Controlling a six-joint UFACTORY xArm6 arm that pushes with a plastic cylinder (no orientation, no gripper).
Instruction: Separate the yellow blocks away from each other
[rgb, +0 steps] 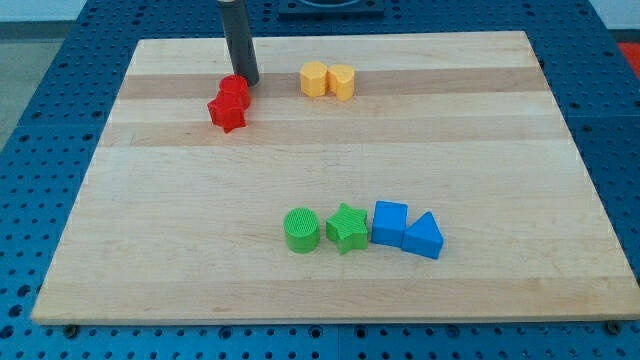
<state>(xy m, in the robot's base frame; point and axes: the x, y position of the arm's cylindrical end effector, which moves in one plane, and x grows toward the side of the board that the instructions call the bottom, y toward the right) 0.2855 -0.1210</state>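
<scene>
My tip sits on the bench against the red blocks, left of the touching yellow blocks near the top edge. No hand exists, only the rod. Sweeping right risks shoving both yellows together, or dragging reds along.

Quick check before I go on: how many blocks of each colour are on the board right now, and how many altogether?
Red: 2, a cylinder and a star, touching, by my tip
Yellow: 2, a hexagonal block and another yellow block, side by side
Green: 2, a cylinder and a star
Blue: 2, a cube and a triangle
Total: 8
</scene>
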